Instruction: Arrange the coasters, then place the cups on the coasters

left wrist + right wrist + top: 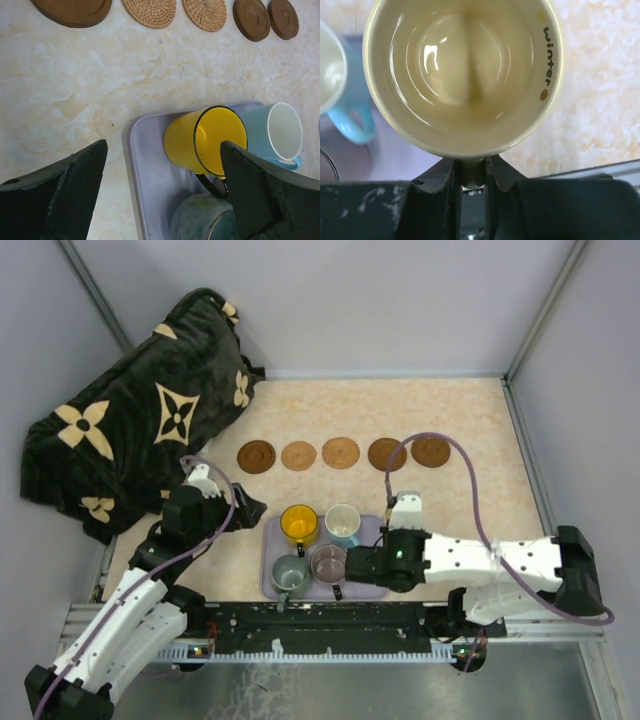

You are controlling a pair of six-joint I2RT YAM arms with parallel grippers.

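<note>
Five round coasters lie in a row across the table's far half, from a dark one (257,456) to another dark one (431,451); the left wrist view shows the two woven ones (150,11) between them. On the lavender tray (270,552) stand the yellow cup (299,524), light blue cup (342,524), grey-green cup (290,573) and mauve cup (328,562). My right gripper (472,167) is shut on the handle of the cream cup (465,75) over the tray's right edge. Left of the yellow cup (200,140), my left gripper (164,150) hangs open and empty.
A dark plush blanket (140,430) with tan flower shapes fills the back left corner. A black and metal rail (330,625) runs along the near edge by the arm bases. Grey walls enclose the table on three sides.
</note>
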